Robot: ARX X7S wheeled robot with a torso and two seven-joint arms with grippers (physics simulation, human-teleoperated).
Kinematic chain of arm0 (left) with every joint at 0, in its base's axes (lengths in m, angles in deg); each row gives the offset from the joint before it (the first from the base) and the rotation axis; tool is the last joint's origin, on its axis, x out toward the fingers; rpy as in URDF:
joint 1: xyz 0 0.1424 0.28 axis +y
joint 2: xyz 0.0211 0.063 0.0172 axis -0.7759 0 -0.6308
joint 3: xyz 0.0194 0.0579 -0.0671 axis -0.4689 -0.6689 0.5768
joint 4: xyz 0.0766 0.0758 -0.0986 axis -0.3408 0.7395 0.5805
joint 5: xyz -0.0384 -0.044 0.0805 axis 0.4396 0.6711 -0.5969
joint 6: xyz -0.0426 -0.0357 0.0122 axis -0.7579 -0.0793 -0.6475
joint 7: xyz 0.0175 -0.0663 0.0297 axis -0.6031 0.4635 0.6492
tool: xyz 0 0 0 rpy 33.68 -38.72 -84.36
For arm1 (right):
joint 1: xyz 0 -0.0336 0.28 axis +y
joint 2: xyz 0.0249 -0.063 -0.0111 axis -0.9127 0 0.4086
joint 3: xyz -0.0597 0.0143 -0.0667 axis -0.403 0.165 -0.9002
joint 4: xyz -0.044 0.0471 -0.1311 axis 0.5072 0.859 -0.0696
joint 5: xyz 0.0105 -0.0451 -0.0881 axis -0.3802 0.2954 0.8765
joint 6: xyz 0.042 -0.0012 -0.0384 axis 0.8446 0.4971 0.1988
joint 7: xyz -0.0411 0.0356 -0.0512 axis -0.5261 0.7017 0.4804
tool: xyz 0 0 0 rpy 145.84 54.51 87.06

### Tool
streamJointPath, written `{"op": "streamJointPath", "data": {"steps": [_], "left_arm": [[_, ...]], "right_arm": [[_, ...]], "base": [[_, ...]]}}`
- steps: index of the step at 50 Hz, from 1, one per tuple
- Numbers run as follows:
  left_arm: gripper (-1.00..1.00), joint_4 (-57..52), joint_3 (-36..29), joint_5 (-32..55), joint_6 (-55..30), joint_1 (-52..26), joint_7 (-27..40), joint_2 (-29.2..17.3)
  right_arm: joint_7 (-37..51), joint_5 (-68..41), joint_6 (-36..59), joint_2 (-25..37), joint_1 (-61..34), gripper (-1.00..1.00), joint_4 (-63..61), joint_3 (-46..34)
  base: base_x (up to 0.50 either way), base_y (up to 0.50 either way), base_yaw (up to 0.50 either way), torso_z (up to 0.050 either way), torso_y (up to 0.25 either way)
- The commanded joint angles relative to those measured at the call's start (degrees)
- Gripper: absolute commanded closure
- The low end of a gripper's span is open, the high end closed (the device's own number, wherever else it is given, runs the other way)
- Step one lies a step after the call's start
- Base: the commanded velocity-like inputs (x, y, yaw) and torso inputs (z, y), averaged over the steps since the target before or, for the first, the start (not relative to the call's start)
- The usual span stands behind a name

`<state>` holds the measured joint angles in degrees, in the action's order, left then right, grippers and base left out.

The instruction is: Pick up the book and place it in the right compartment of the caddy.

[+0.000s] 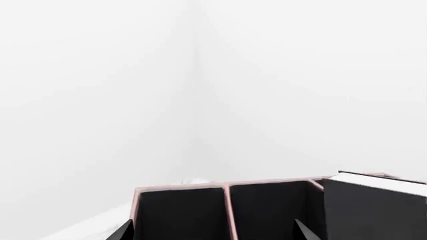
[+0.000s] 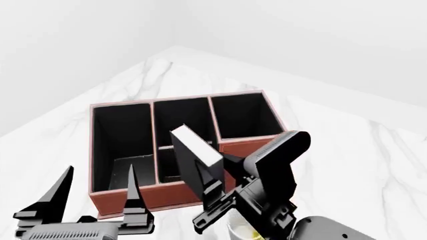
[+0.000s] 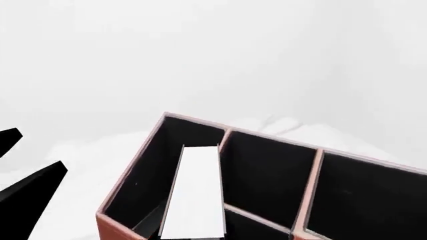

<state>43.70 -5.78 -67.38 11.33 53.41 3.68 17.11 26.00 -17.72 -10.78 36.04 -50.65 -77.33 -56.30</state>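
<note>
The reddish-brown caddy with black-lined sections stands on the marble table. Its right compartment is the squarish end section at the far right. The black book, white page edges up, hangs tilted over the front of the middle section, left of that compartment. My right gripper is shut on the book's lower end. In the right wrist view the page edges hang over the caddy. My left gripper is open and holds nothing, in front of the caddy's left end. In the left wrist view it faces the caddy, the book alongside.
A white-and-yellow mug stands under my right arm near the table's front, mostly hidden. The white marble table stretches to the right of the caddy. White walls meet in a corner behind the caddy.
</note>
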Motion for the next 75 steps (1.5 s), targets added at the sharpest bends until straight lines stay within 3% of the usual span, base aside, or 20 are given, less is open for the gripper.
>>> {"op": "streamJointPath", "data": {"steps": [1,29,46,75], "left_arm": [[-1.0,0.1,-0.2,0.0,-0.2,-0.3,0.1,-0.1],[-1.0,0.4,-0.9,-0.3,0.4,0.0,0.5,-0.3],[-1.0,0.4,-1.2,-0.5,0.6,0.3,0.8,-0.5],[-1.0,0.4,-1.1,0.3,0.0,-0.3,1.3,-0.9]], "right_arm": [[3.9,-6.0,5.9,-0.3,-9.8,1.0,-2.5,5.8],[18.7,-28.6,15.9,-1.4,-34.8,1.0,2.3,14.7],[20.0,-20.3,13.5,-1.8,-35.3,1.0,8.6,14.4],[19.7,-8.0,8.7,-7.1,-34.9,1.0,18.7,6.7]], "base": [[0.0,0.0,0.0,0.0,0.0],[0.0,0.0,0.0,0.0,0.001],[0.0,0.0,0.0,0.0,0.001],[0.0,0.0,0.0,0.001,0.001]]}}
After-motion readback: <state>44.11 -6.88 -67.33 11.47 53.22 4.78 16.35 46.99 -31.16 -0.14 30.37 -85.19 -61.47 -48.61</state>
